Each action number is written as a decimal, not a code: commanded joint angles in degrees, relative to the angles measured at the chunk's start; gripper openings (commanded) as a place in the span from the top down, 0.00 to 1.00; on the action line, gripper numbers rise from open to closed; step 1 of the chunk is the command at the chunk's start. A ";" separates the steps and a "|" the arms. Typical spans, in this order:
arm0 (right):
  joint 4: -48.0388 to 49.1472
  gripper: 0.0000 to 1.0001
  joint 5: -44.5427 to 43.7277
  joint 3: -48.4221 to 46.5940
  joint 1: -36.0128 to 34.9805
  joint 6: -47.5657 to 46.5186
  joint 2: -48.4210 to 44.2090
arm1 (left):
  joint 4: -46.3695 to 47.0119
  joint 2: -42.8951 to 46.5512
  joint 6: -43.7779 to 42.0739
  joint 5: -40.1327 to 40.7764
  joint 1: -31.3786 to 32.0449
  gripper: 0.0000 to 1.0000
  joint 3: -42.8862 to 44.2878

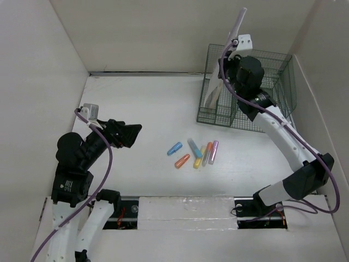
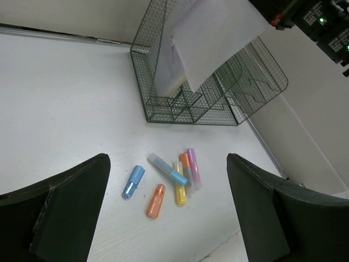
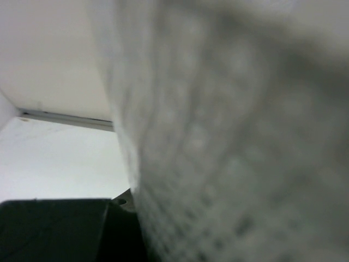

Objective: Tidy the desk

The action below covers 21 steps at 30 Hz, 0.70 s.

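Observation:
The white desk (image 1: 142, 103) holds a small heap of highlighters (image 1: 199, 154) at its middle, with a loose blue cap (image 1: 174, 148) and an orange cap (image 1: 182, 160) beside them. My left gripper (image 1: 133, 136) is open and empty, raised left of the heap. In the left wrist view the highlighters (image 2: 182, 174) lie between its fingers (image 2: 71, 207). My right gripper (image 1: 233, 46) is shut on a white sheet with a purple edge (image 1: 238, 22), held over the green mesh rack (image 1: 256, 109). The sheet (image 3: 234, 125) fills the right wrist view as a blur.
The rack (image 2: 218, 103) stands at the back right against the wall, with a white pad (image 2: 163, 73) upright in one compartment. White walls enclose the desk on the left, back and right. A taped strip (image 1: 185, 210) runs along the near edge between the arm bases.

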State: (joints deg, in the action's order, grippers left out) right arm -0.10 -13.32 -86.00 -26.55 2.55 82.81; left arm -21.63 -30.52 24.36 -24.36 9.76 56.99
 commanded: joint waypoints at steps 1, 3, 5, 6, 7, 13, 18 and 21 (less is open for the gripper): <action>1.42 1.00 -3.90 -5.58 0.53 -5.79 0.68 | 4.57 -0.85 -1.77 -0.69 1.84 0.16 -0.83; 4.21 1.00 -3.38 -5.33 0.00 -9.91 1.13 | 5.36 -1.20 -2.12 -0.51 2.46 0.17 -1.53; 6.33 1.00 -2.59 -5.15 0.00 -14.21 2.09 | 6.33 -1.56 -2.30 -0.51 3.59 0.17 -2.41; 6.95 1.00 -3.46 -5.41 0.00 -15.19 2.71 | 6.60 -1.73 -2.39 -0.51 3.60 0.17 -2.67; 6.95 1.00 -3.99 -6.28 0.00 -15.99 3.23 | 6.95 -1.91 -2.65 -0.34 3.60 0.17 -2.94; 16.26 1.00 -3.82 -0.23 0.00 -19.77 4.47 | 7.83 -2.35 -2.83 0.01 4.74 0.17 -3.73; 24.17 1.00 -4.69 5.22 0.00 -18.55 6.05 | 8.44 -2.87 -2.74 -0.07 5.27 0.17 -4.34; 27.68 1.00 -6.80 6.36 0.00 -17.67 7.89 | 8.79 -3.05 -2.74 -0.07 5.27 0.17 -4.61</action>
State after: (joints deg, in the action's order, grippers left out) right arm 18.15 -17.61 -80.38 -26.33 -15.25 89.95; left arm -16.25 -33.23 22.41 -24.12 14.70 52.86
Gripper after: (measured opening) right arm 0.012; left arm 0.835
